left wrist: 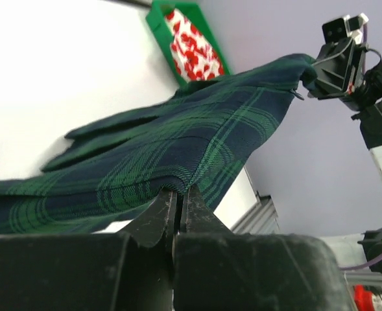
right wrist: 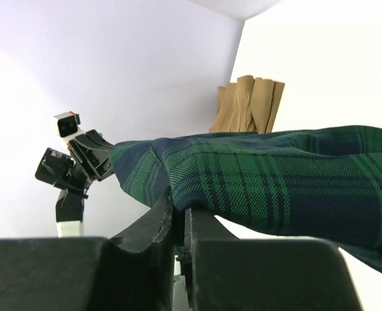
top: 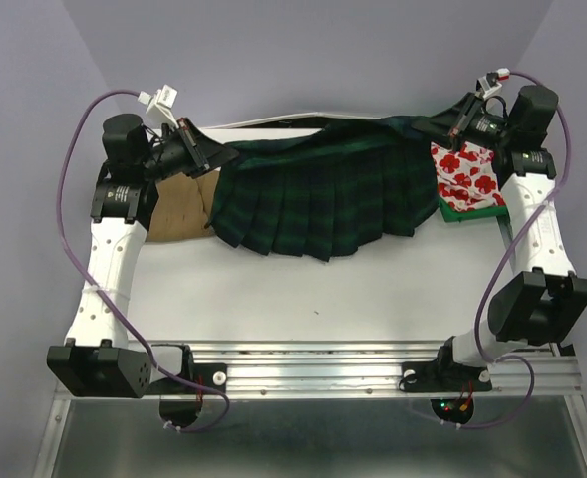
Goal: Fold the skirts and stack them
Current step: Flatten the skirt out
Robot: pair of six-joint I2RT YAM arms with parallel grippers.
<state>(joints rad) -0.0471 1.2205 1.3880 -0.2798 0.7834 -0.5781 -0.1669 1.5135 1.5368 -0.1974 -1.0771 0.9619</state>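
The dark green-navy plaid pleated skirt (top: 318, 199) hangs stretched between my two grippers at the far side of the table, its hem draped on the tabletop. My left gripper (top: 216, 156) is shut on its left waist corner (left wrist: 178, 175). My right gripper (top: 450, 132) is shut on its right waist corner (right wrist: 184, 188). The tan-brown pleated skirt (top: 180, 209) lies on the table under my left arm and shows in the right wrist view (right wrist: 249, 103). The white skirt with red flowers (top: 466, 174) lies in the bin at the right and shows in the left wrist view (left wrist: 194, 45).
The green plastic bin (top: 472, 211) stands at the far right, under my right arm. A metal rail (top: 313, 366) runs along the near table edge between the arm bases. Purple cables loop beside both arms.
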